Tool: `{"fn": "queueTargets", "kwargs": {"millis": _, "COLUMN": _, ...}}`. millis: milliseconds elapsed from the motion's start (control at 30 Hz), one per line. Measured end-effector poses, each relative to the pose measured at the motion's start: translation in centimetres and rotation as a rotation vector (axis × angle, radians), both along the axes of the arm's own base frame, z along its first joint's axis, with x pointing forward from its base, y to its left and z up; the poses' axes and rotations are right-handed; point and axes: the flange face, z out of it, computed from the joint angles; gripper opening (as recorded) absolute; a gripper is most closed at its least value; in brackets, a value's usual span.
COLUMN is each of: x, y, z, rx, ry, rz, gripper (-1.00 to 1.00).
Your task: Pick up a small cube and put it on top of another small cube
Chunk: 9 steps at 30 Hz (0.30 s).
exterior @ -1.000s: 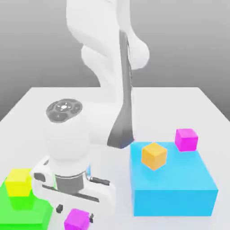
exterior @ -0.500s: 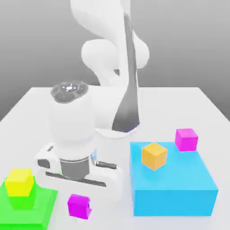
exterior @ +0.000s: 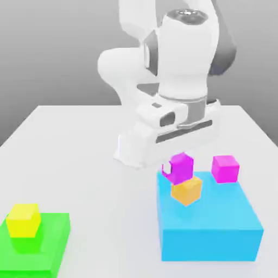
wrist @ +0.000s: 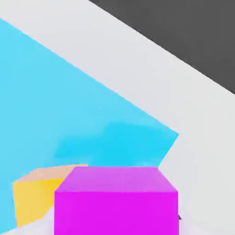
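magenta cube (exterior: 181,165) in closed fingers (exterior: 168,169) — just above orange cube (exterior: 187,191)

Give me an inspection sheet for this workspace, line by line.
Surface: white table.
Job's things: magenta cube held just above the orange cube, which sits on the blue block.
Clutter: second magenta cube at the blue block's far edge; yellow cube on a green block.
Grippers: gripper shut on the magenta cube.
Cables: nothing seen.
Surroundings: plain grey backdrop.
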Motion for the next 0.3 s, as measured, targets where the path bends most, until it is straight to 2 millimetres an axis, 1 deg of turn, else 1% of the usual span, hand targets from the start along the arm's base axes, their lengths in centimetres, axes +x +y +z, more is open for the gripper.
{"fn": "queueTargets", "kwargs": {"millis": 33, "x": -0.8, "y": 0.6, "z": 0.2, "rx": -0.002, "ry": -0.001, "rz": 0.047, "gripper": -1.00}}
{"fn": "queueTargets", "kwargs": {"millis": 67, "x": -1.2, "y": 0.8, "z": -0.4, "rx": -0.002, "ry": -0.001, "rz": 0.071, "gripper": -1.00}}
{"fn": "queueTargets", "kwargs": {"millis": 200, "x": -1.5, "y": 1.1, "z": -4.7, "rx": -0.004, "ry": -0.001, "rz": 0.094, "gripper": -1.00}}
{"fn": "queueTargets", "kwargs": {"millis": 233, "x": -1.6, "y": 1.1, "z": -5.5, "rx": -0.005, "ry": -0.001, "rz": 0.095, "gripper": 1.00}}
{"fn": "queueTargets", "kwargs": {"millis": 300, "x": -1.6, "y": 1.1, "z": -5.5, "rx": -0.005, "ry": -0.001, "rz": 0.095, "gripper": 1.00}}
